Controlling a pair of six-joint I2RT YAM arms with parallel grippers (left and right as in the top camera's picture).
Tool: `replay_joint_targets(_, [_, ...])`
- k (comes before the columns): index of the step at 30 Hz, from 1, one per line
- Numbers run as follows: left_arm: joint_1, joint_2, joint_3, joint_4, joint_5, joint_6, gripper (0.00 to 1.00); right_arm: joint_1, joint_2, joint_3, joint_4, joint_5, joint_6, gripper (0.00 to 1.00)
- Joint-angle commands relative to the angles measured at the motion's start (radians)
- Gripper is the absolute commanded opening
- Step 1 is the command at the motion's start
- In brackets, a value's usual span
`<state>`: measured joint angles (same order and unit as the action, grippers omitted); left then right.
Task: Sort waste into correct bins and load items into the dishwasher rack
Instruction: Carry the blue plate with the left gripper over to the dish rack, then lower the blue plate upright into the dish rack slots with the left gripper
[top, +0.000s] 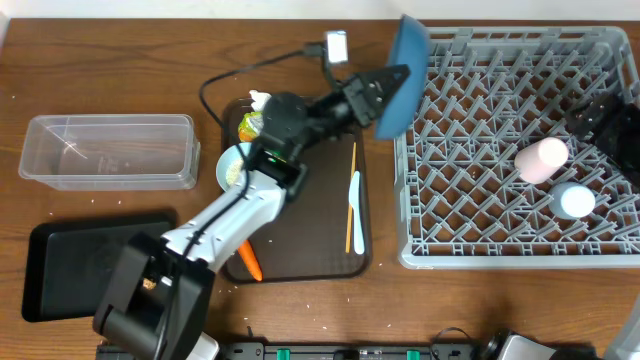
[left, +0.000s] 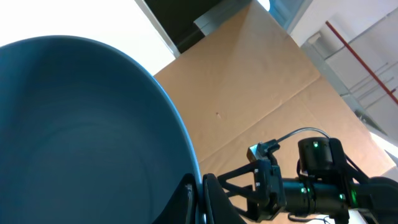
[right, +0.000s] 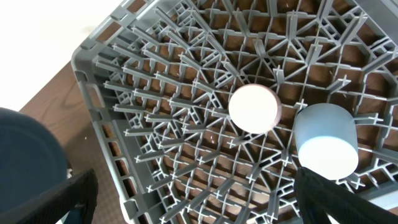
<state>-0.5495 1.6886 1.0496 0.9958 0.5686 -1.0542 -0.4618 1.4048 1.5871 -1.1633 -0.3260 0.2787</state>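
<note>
Tabletop (top: 100, 60): our left gripper (top: 392, 80) pinches the blue plate (top: 412, 40).
Right gripper (right: 196, 177) wide apart, empty; rack (top: 520, 260) holds pink cup (right: 254, 109), blue cup (right: 326, 140).

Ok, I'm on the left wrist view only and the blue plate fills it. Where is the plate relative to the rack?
Observer: Overhead, the left hand holds the blue plate on edge at the rack's left rim, near the far corner.
Operator: Is anything in the rack?
Observer: Two cups, both in its right half and clear of the plate: a pink cup and a light blue cup.
Operator: And the right hand?
Observer: The right hand is over the rack's right side, beyond the cups. Its wrist view shows the fingers spread wide with nothing between them.
</note>
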Motion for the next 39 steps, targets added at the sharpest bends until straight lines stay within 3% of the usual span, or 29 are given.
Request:
replay_joint_targets(1, [-0.054, -0.005, 0.043, 0.021, -0.157, 0.007, 0.06, -0.006, -0.015, 0.004, -0.01, -0.014, -0.007, 0.94])
replay_joint_targets(10, [-0.115, 0.02, 0.043, 0.032, -0.23, 0.066, 0.06, -0.006, -0.015, 0.003, -0.038, 0.016, -0.014, 0.94])
replay_joint_targets(17, [-0.115, 0.116, 0.09, 0.23, -0.159, -0.072, 0.06, -0.006, -0.015, 0.003, -0.047, 0.016, -0.014, 0.94])
replay_joint_targets(25, [-0.115, 0.257, 0.203, 0.271, -0.086, -0.174, 0.06, -0.006, -0.015, 0.003, -0.074, 0.016, -0.026, 0.94])
replay_joint_targets(39, [-0.105, 0.389, 0.223, 0.357, -0.193, -0.365, 0.06, -0.006, -0.015, 0.003, -0.095, 0.016, -0.029, 0.94])
